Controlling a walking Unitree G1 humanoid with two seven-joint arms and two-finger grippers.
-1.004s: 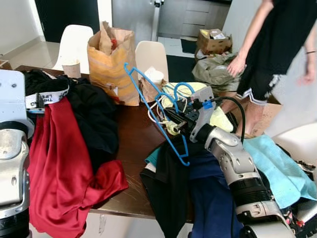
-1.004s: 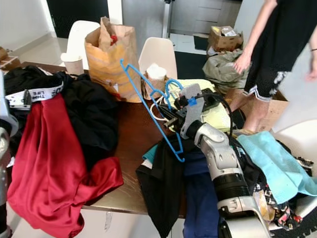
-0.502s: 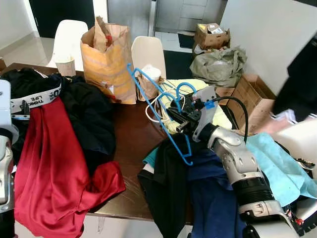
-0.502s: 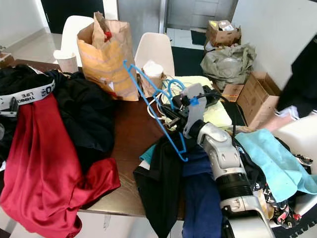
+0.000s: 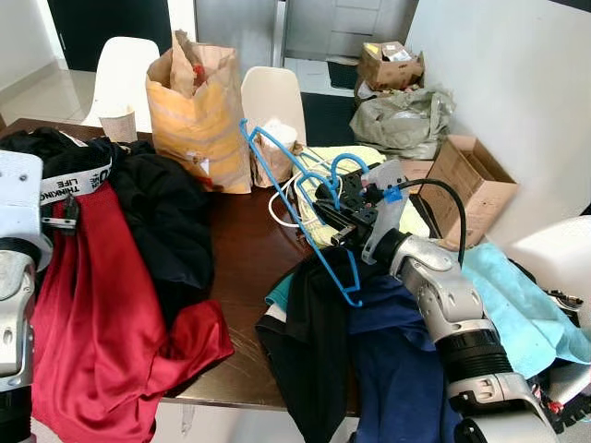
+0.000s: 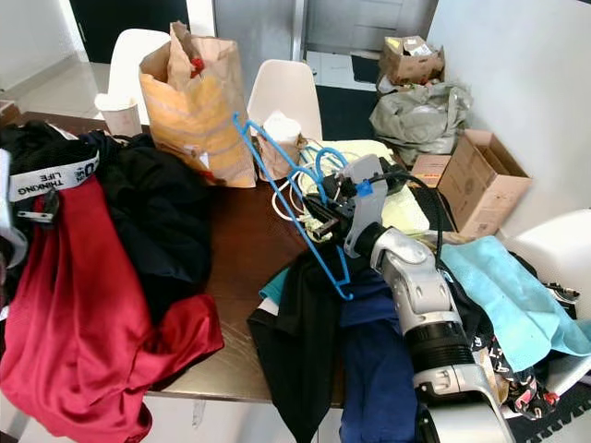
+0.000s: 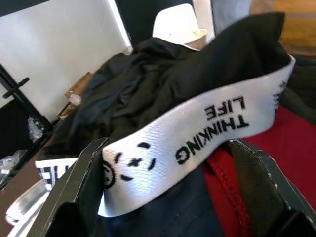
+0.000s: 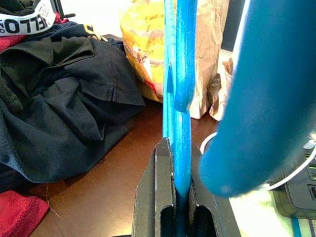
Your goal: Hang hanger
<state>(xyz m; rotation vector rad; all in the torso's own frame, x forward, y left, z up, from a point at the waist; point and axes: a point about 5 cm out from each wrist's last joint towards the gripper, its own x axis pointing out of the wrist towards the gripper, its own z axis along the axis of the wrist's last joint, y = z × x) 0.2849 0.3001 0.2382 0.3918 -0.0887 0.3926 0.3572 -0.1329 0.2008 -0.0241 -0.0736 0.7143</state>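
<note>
The robot's right gripper [image 5: 340, 220] holds a blue hanger [image 5: 300, 208] above a dark wooden counter [image 5: 245, 249] strewn with clothing, its fingers [image 8: 160, 197] pinched tight on the plastic. The hanger stands tilted in the air, one corner high near a brown paper bag [image 5: 196, 115], the lower end over a heap of black and navy garments [image 5: 355, 351], its hook curling by the gripper. Behind the gripper lie a pale yellow cloth [image 5: 355, 180] and a loop of white cable [image 5: 284, 196]. To the robot's left, a red garment [image 5: 102, 305] drapes over the counter edge and a black garment [image 5: 171, 217] lies on the counter. The left gripper [image 7: 163, 192] hovers there, its fingers [image 7: 74, 197] spread wide on either side of a white band [image 7: 197, 138] printed "THINKING LIFE"; whether they touch the band is hard to judge. Two white chairs [image 5: 272, 92] stand beyond the counter, and a cardboard box [image 5: 471, 185] sits on the floor by the wall.
</note>
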